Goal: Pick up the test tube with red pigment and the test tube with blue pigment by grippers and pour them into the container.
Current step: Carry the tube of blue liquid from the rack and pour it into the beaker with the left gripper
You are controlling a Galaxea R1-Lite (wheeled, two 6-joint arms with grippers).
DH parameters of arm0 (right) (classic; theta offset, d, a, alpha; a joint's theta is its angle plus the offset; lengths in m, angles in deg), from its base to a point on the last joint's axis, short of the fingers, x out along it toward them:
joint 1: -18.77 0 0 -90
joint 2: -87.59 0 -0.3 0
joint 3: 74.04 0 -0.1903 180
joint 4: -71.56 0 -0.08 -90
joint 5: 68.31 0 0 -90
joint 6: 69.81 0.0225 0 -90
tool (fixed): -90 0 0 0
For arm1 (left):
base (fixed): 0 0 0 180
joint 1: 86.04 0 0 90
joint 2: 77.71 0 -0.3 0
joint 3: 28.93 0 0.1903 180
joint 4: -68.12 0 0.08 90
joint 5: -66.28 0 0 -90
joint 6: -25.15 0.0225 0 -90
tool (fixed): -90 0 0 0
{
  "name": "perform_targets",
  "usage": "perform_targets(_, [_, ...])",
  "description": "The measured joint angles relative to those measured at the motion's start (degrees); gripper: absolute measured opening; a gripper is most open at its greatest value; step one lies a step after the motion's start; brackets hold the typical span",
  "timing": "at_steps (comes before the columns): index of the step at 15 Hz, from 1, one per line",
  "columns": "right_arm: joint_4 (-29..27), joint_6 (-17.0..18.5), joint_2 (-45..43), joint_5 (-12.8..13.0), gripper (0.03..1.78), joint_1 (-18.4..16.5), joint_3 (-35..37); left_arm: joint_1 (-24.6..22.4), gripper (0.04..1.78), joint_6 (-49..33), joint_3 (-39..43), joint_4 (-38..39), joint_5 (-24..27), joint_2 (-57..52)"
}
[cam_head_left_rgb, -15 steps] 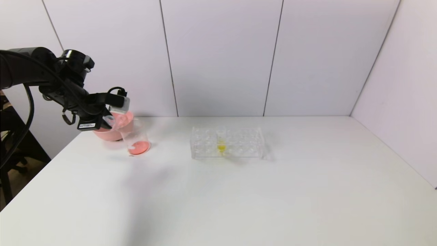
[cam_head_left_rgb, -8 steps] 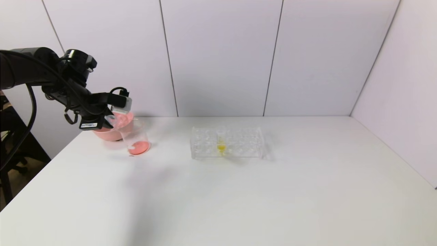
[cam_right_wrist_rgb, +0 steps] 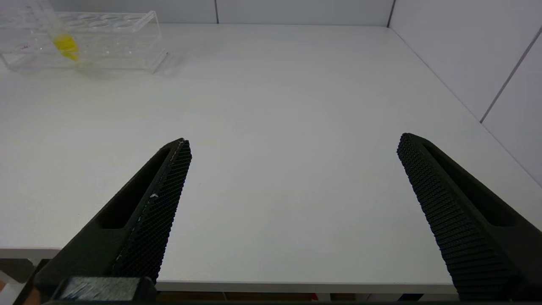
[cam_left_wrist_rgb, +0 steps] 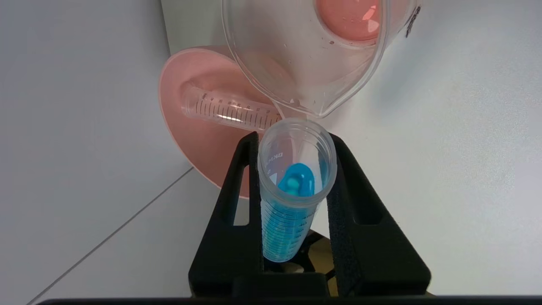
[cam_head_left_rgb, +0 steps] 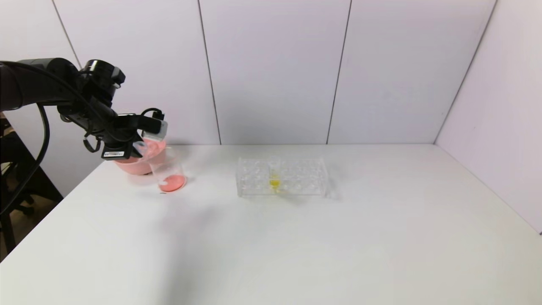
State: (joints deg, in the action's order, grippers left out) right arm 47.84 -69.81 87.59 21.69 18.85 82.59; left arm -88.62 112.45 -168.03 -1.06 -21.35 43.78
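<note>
My left gripper (cam_left_wrist_rgb: 293, 137) is shut on the test tube with blue pigment (cam_left_wrist_rgb: 283, 220), high at the table's far left (cam_head_left_rgb: 135, 144). The tube is tilted, blue liquid still inside, and its open mouth sits just beside the pour lip of the container (cam_left_wrist_rgb: 305, 55). This clear beaker (cam_head_left_rgb: 168, 171) stands on the table with red-orange liquid in its bottom. An empty graduated tube (cam_left_wrist_rgb: 228, 112) lies in the pink bowl (cam_left_wrist_rgb: 199, 140); no tube holding red liquid shows. My right gripper (cam_right_wrist_rgb: 294, 140) is open and empty over the table's front edge, out of the head view.
The pink bowl (cam_head_left_rgb: 135, 166) stands right behind the beaker by the back wall. A clear tube rack (cam_head_left_rgb: 296, 180) holding one yellow-liquid tube (cam_head_left_rgb: 274, 176) stands mid-table; it also shows in the right wrist view (cam_right_wrist_rgb: 106, 38). Walls close the back and right sides.
My left gripper has barely shifted with the blue tube. The beaker, bowl and rack have not moved.
</note>
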Motion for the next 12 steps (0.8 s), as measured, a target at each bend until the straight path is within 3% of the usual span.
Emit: perform_targets(12, [0.02,0.00,0.00,0.00,1.77,-0.02,0.00,1.05,0.45,0.41,-0.02,0.15,-1.43,-0.22])
